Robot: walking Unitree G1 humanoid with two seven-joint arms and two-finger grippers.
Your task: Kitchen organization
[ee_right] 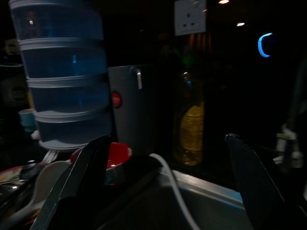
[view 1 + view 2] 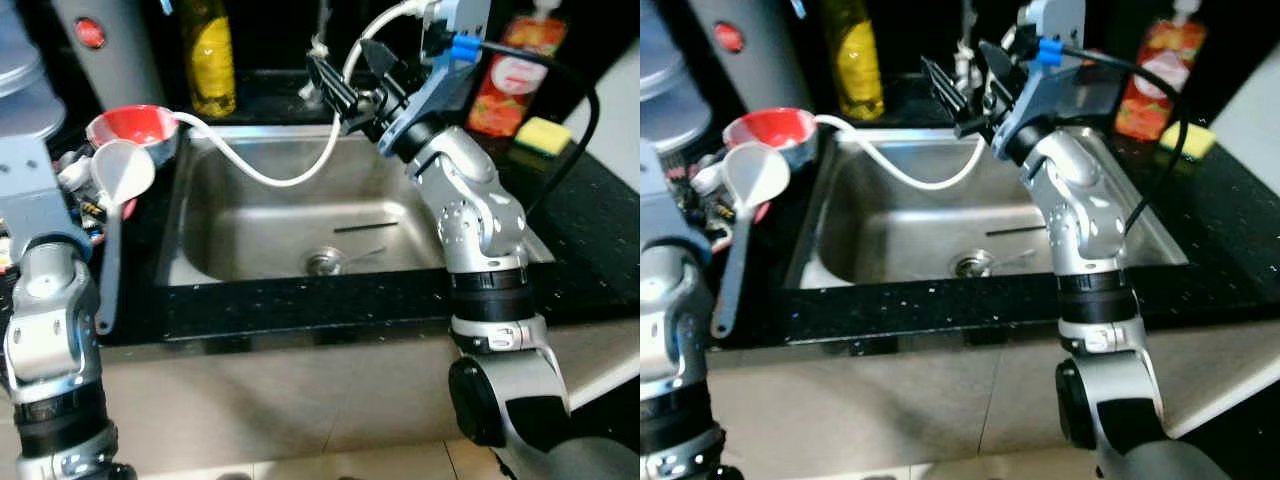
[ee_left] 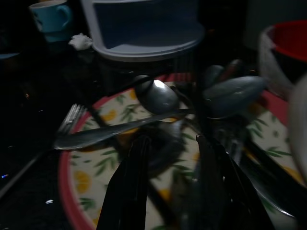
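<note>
Spoons (image 3: 158,96): at least 4 on 1 patterned plate (image 3: 96,167); left pincer (image 3: 170,191) narrow, right pincer (image 1: 163,182) wide, both empty.

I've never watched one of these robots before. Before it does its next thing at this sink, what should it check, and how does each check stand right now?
1. Right tool open and empty: ok, held above the back of the sink.
2. Left tool holding nothing: ok, fingers apart over the patterned plate.
3. Cutlery on that plate reachable: ok, a spoon and fork lie just ahead.
4. White hose out of the way: not ok, it drapes into the sink.
5. Sink basin free: not ok, a utensil lies by the drain.
6. White ladle stable on the counter: cannot tell.
</note>
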